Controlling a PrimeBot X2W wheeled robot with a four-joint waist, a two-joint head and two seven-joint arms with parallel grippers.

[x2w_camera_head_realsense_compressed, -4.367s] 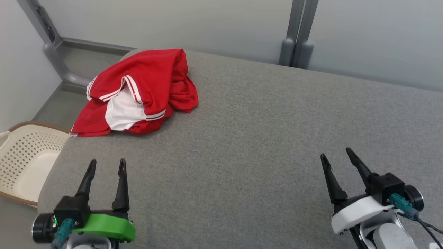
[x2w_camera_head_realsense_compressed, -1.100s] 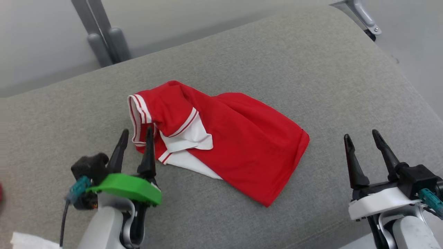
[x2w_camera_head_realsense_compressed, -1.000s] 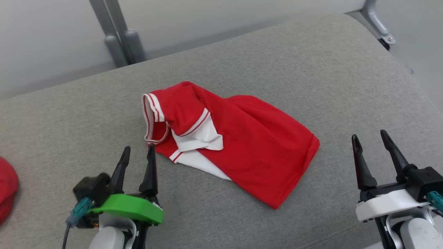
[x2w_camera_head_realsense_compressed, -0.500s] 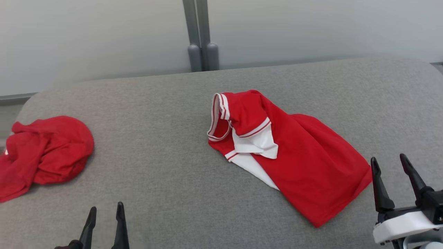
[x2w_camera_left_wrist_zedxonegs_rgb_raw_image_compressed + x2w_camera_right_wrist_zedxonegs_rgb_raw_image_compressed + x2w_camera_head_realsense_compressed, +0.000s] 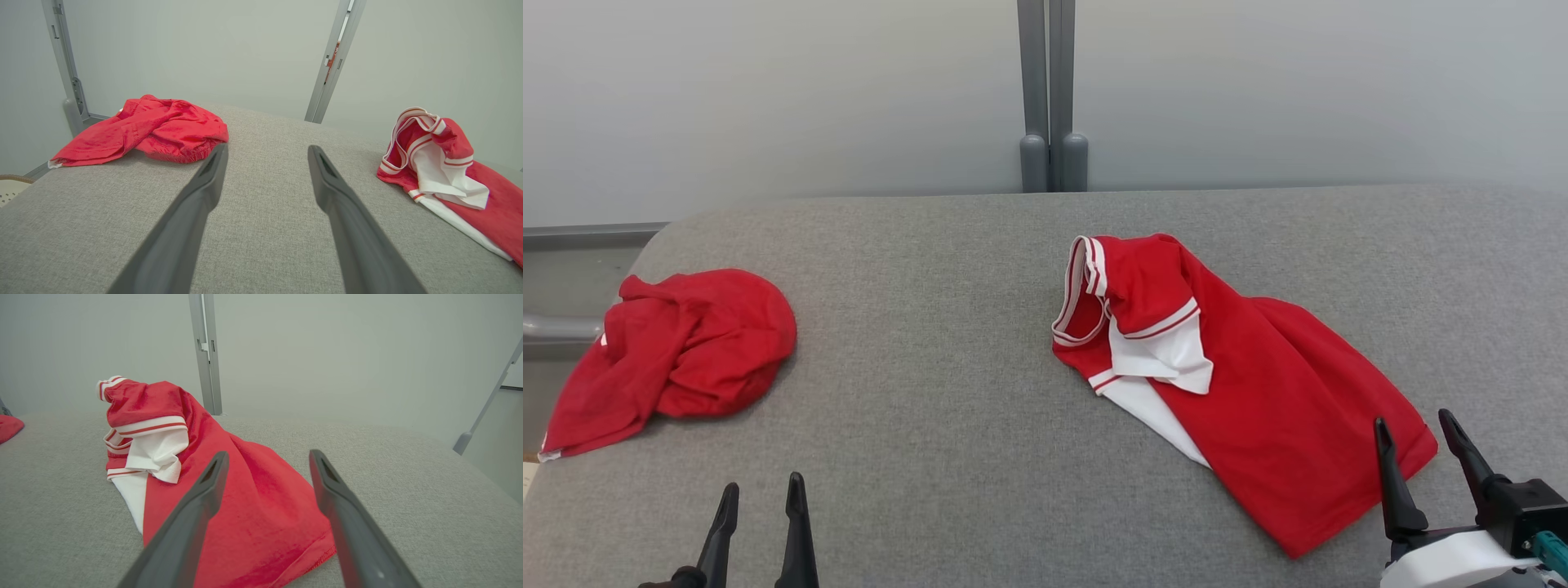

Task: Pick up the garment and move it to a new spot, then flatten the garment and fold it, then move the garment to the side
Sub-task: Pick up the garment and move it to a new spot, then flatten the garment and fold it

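Note:
The garment point(image 5: 1258, 392) is red with white panels and striped trim, lying loosely spread and partly folded over itself on the grey padded surface point(image 5: 931, 408), right of centre. My right gripper point(image 5: 1413, 418) stands open just before its near right corner, holding nothing; in the right wrist view the garment point(image 5: 265, 490) lies between and beyond the open fingers of that gripper point(image 5: 268, 454). My left gripper point(image 5: 762, 490) is open at the lower left, well apart from the garment point(image 5: 453, 139). The left gripper point(image 5: 266, 149) points at bare surface.
A second, crumpled all-red garment point(image 5: 694, 343) lies at the surface's left end, also seen as a red heap point(image 5: 163, 122). A grey post point(image 5: 1049, 98) stands against the pale wall behind. A cream basket point(image 5: 6, 188) sits below the left edge.
The head camera has swung left, bringing the crumpled red garment into view. My left gripper, earlier beside the garment's collar, now sits low and apart from it. Both grippers stay open.

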